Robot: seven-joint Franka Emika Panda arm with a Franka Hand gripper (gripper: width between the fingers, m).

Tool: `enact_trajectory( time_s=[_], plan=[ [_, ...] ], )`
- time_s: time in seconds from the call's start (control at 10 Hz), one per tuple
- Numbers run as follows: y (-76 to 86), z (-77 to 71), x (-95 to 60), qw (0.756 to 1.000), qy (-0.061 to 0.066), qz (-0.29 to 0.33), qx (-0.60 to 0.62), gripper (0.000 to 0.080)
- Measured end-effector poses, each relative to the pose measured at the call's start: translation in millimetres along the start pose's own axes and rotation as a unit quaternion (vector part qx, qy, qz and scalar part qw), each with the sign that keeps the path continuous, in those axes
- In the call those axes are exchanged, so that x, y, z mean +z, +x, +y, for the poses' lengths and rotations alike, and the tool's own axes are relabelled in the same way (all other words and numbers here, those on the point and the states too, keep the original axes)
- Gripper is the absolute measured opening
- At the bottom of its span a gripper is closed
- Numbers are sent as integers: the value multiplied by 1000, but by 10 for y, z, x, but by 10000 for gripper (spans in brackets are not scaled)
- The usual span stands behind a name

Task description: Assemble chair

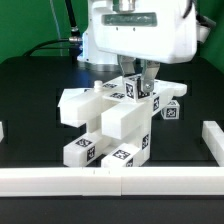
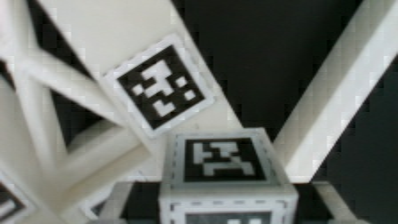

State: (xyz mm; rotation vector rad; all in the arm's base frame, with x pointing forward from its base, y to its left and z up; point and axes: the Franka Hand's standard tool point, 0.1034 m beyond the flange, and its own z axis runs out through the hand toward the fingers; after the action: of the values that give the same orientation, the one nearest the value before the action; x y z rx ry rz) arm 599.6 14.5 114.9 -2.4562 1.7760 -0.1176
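On the black table (image 1: pixel 30 95), just behind the front rail (image 1: pixel 60 181), you saw the chair (image 1: pixel 108 122) parts clustered; the gripper (image 1: pixel 139 84) stood over them, jaws closed on one tagged upright block.

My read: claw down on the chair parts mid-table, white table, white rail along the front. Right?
Not quite: the table is black, not white, as the exterior view shows. The rest holds: the claw is down on the chair parts mid-table, with a white rail along the front.
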Motion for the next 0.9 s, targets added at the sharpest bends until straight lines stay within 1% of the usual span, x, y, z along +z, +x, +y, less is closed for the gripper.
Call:
enact_trajectory(
  time_s=[0.3,0.7,0.8,0.9],
  plan=[
    [-32,-10,3,997,3,-7,81,287],
    [-34,-11,4,998,3,-7,69,288],
    [-34,-11,4,998,4,-7,59,454],
    [-38,-12,4,998,4,-7,59,602]
  ],
)
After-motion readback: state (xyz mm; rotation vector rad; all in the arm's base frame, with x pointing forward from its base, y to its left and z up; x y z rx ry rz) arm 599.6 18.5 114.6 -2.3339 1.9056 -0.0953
